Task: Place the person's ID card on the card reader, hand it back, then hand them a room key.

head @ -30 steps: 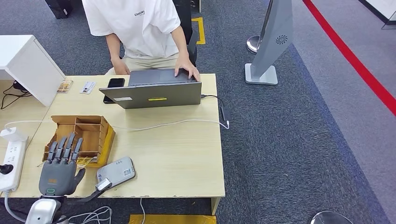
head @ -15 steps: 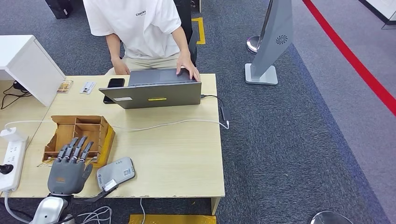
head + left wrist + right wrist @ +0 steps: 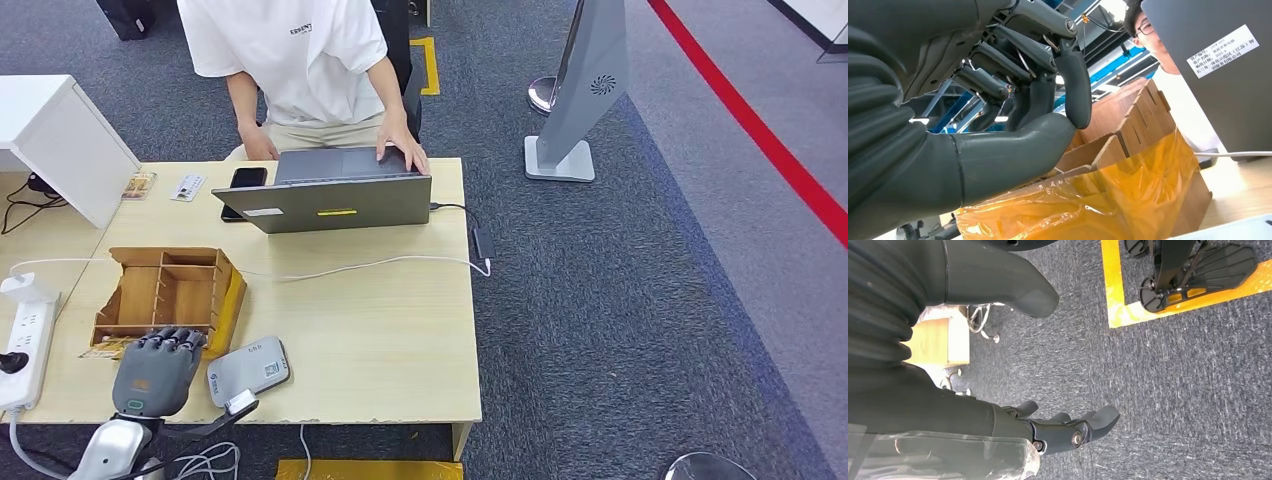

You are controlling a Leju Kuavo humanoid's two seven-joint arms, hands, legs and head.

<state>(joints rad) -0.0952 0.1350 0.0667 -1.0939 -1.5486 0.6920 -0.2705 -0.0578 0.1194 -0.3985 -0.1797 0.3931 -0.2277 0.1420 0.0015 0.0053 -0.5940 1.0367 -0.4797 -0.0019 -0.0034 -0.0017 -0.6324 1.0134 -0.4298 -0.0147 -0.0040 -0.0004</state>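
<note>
My left hand point(image 3: 155, 372) hovers at the near edge of the wooden compartment box point(image 3: 165, 290), fingers curled in toward the thumb. In the left wrist view the fingertips point(image 3: 1075, 95) meet the thumb with nothing visible between them, close to the box point(image 3: 1128, 125) and its orange plastic wrap point(image 3: 1098, 210). The grey card reader point(image 3: 248, 368) lies just right of this hand, near the table's front edge. Two small cards point(image 3: 187, 187) lie at the far left of the table beside a black phone point(image 3: 248, 177). My right hand point(image 3: 1068, 430) hangs over the carpet, fingers apart and holding nothing.
A person in a white shirt point(image 3: 290, 50) sits behind the table with one hand on the grey laptop point(image 3: 335, 200). A white cable point(image 3: 380, 265) crosses the table. A power strip point(image 3: 25, 340) lies at the left edge, with a white box point(image 3: 60, 140) behind it.
My left hand has moved a little to the right and down, and its spread fingers have curled in. The person and the laptop stay put.
</note>
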